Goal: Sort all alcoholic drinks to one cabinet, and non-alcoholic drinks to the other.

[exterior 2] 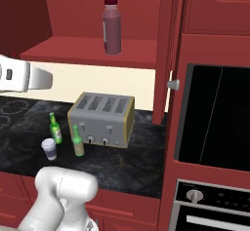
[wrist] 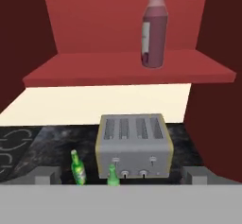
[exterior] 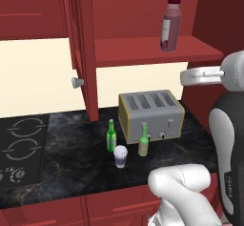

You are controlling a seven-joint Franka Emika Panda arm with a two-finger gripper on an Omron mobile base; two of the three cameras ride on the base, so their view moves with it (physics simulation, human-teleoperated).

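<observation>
Juice bottle (exterior: 170, 25) on cabinet shelf (exterior: 157, 48), dark counter (exterior: 71, 158)

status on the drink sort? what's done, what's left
Done: juice bottle stands upright on the open cabinet's shelf. In hand: nothing; the gripper is open and empty, facing the cabinet. Left: both green bottles and the cup are on the counter by the toaster.
</observation>
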